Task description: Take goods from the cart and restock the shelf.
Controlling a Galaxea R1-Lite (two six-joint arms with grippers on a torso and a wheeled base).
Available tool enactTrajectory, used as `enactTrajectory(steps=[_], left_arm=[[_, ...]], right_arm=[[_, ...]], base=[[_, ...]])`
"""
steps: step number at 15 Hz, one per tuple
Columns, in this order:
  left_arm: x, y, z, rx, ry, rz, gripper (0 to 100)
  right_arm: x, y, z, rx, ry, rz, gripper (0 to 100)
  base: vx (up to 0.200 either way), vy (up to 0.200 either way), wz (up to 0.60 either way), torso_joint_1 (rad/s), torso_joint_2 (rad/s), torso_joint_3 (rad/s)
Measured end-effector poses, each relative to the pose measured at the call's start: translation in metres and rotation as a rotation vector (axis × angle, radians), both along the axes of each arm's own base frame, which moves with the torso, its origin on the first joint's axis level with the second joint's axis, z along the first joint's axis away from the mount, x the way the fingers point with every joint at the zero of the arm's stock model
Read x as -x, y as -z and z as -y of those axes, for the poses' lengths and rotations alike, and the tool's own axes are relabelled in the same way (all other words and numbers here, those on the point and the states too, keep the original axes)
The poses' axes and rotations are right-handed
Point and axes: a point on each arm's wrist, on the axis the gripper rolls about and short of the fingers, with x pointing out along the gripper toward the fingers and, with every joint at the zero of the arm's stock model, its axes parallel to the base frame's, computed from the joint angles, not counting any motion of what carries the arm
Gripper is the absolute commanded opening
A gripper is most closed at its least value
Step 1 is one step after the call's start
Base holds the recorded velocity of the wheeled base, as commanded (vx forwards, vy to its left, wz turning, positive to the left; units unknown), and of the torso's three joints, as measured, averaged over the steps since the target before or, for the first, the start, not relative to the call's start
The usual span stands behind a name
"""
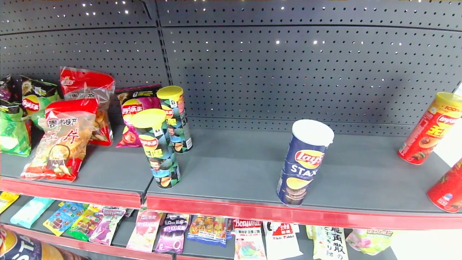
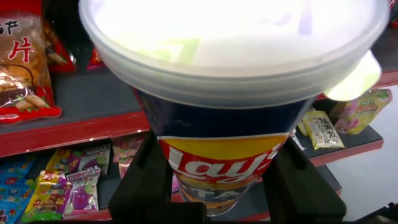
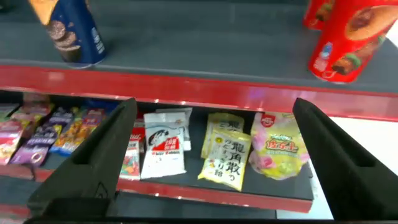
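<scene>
My left gripper [image 2: 217, 190] is shut on a blue chip can [image 2: 217, 112] with a pale lid, its dark fingers [image 2: 146, 180] pressing both sides of the can. The same can [image 1: 18, 248] pokes into the head view's bottom left corner, below the upper shelf. Another blue can [image 1: 302, 163] with a white lid stands upright near the front edge of the grey shelf [image 1: 234, 169]. My right gripper [image 3: 212, 106] is open with nothing between its fingers, in front of the red shelf lip [image 3: 205, 87], below the red cans [image 3: 345, 40].
Two teal cans with yellow lids [image 1: 158, 148] stand left of centre, with chip bags [image 1: 63, 141] further left. Red cans [image 1: 429, 128] stand at the right end. Free shelf room lies between the teal cans and the blue can. Candy packets [image 1: 249, 240] fill the lower shelf.
</scene>
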Motion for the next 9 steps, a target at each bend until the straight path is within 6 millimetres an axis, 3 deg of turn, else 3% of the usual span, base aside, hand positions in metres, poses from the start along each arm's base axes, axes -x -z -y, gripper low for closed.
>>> enactTrajectory(steps=[5, 9], left_arm=[[0.0009, 0.0015, -0.0001, 0.001, 0.004, 0.002, 0], [0.0012, 0.0014, -0.0002, 0.001, 0.003, 0.004, 0]], right_arm=[[0.0033, 0.0011, 0.0005, 0.003, 0.044, 0.042, 100], [0.0037, 0.0012, 0.0004, 0.004, 0.044, 0.046, 100]], base=[[0.000, 0.000, 0.00, 0.000, 0.00, 0.000], [0.000, 0.000, -0.60, 0.000, 0.00, 0.005]])
